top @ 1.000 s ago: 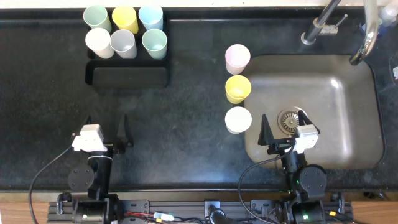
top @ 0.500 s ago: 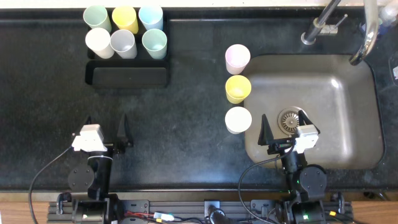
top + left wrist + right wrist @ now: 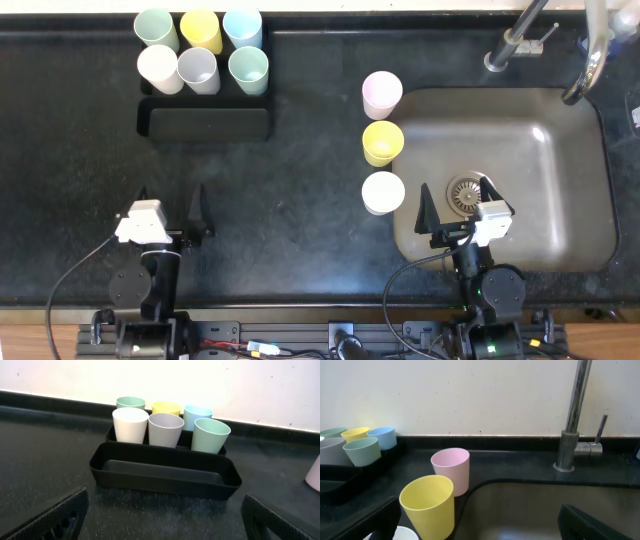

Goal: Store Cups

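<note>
Pink cup [image 3: 382, 92], yellow cup [image 3: 382, 142] and white cup [image 3: 382, 192] are stood left of the sink [image 3: 540, 170], awaiting the tray's [image 3: 165, 486] vacant near row. Left end effector [image 3: 171, 205] and right end effector [image 3: 455, 200] are held spread wide, empty.

Top camera looks straight down on the bench [image 3: 310, 230]; both wrist cameras sit low, facing the back wall [image 3: 200, 380], sharing the rack [image 3: 160, 485].

We are in a kitchen: a steel sink [image 3: 560, 150] with a tap [image 3: 575, 415] set into a dark speckled bench [image 3: 300, 180], and plastic cups [image 3: 200, 50] beside it.
</note>
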`<action>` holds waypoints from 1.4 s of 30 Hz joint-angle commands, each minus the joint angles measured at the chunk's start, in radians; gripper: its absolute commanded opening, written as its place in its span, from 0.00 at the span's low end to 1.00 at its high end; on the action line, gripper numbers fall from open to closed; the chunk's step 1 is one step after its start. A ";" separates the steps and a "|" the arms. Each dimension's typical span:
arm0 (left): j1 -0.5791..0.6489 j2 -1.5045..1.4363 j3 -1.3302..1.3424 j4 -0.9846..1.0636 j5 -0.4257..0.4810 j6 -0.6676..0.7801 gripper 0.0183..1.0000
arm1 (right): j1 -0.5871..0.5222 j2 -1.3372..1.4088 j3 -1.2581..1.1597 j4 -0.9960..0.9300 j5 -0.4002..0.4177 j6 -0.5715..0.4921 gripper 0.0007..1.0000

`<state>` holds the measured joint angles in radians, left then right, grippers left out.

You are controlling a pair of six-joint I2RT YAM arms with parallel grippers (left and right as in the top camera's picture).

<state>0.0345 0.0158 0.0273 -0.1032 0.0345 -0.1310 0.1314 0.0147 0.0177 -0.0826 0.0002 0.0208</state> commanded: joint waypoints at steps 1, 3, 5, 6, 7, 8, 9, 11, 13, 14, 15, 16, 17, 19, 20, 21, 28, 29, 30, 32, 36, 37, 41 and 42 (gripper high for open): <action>0.003 0.052 0.188 -0.046 0.017 -0.016 1.00 | -0.008 -0.010 -0.013 0.005 0.000 -0.006 1.00; -0.004 0.134 0.330 -0.113 0.017 -0.034 1.00 | -0.008 -0.010 -0.013 0.005 0.000 -0.006 1.00; -0.022 0.229 0.479 -0.192 0.017 -0.035 1.00 | -0.008 -0.010 -0.013 0.005 0.000 -0.006 1.00; -0.032 0.280 0.551 -0.233 0.018 -0.035 1.00 | -0.008 -0.010 -0.013 0.005 0.000 -0.006 1.00; -0.045 0.344 0.639 -0.284 0.017 -0.035 1.00 | -0.008 -0.010 -0.013 0.005 0.000 -0.006 1.00; -0.056 0.399 0.712 -0.327 0.017 -0.035 1.00 | -0.008 -0.010 -0.013 0.005 0.000 -0.006 0.99; -0.070 0.468 0.798 -0.379 0.017 -0.034 1.00 | -0.008 -0.010 -0.013 0.005 0.000 -0.006 1.00; -0.102 0.590 0.949 -0.467 0.017 -0.035 1.00 | -0.008 -0.010 -0.013 0.005 0.000 -0.006 1.00; -0.153 0.718 1.098 -0.544 0.017 -0.035 1.00 | -0.008 -0.010 -0.013 0.005 0.000 -0.006 1.00; -0.186 0.782 1.170 -0.580 0.016 -0.035 1.00 | -0.008 -0.010 -0.013 0.005 0.000 -0.006 1.00; -0.217 0.834 1.226 -0.607 0.016 -0.035 1.00 | -0.008 -0.010 -0.013 0.005 0.000 -0.006 1.00; -0.255 0.896 1.291 -0.639 0.009 -0.053 1.00 | -0.008 -0.010 -0.013 0.005 0.000 -0.006 1.00; -0.288 0.949 1.344 -0.667 -0.013 -0.086 1.00 | -0.008 -0.010 -0.013 0.005 0.000 -0.006 1.00; -0.364 1.072 1.467 -0.751 -0.068 -0.175 1.00 | -0.008 -0.010 -0.013 0.005 0.000 -0.006 1.00; -0.402 1.130 1.528 -0.802 -0.097 -0.217 1.00 | -0.008 -0.010 -0.013 0.005 0.000 -0.006 1.00; -0.436 1.183 1.579 -0.848 -0.125 -0.254 1.00 | -0.008 -0.010 -0.013 0.005 0.000 -0.006 1.00; -0.682 1.582 1.947 -1.129 -0.298 -0.469 1.00 | -0.008 -0.010 -0.013 0.005 0.000 -0.006 1.00; -0.700 1.631 1.994 -1.152 -0.302 -0.483 1.00 | -0.008 -0.010 -0.013 0.005 0.000 -0.006 1.00; -0.717 1.689 2.050 -1.180 -0.302 -0.500 1.00 | -0.008 -0.010 -0.013 0.005 0.000 -0.006 1.00; -0.739 1.790 2.154 -1.231 -0.298 -0.533 1.00 | -0.008 -0.010 -0.013 0.005 0.000 -0.006 1.00; -0.760 1.978 2.343 -1.325 -0.288 -0.578 1.00 | -0.008 -0.010 -0.013 0.005 0.000 -0.006 1.00; -0.761 2.022 2.386 -1.344 -0.276 -0.578 1.00 | -0.008 -0.010 -0.013 0.005 0.000 -0.006 1.00; -0.761 2.169 2.503 -1.376 -0.255 -0.578 1.00 | -0.008 -0.010 -0.013 0.005 0.000 -0.006 1.00; -0.761 2.206 2.530 -1.379 -0.253 -0.578 1.00 | -0.008 -0.010 -0.013 0.005 0.000 -0.006 0.99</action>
<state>-0.7235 2.1487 2.4813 -1.4723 -0.2207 -0.6788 0.1307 0.0147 0.0177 -0.0830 0.0006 0.0212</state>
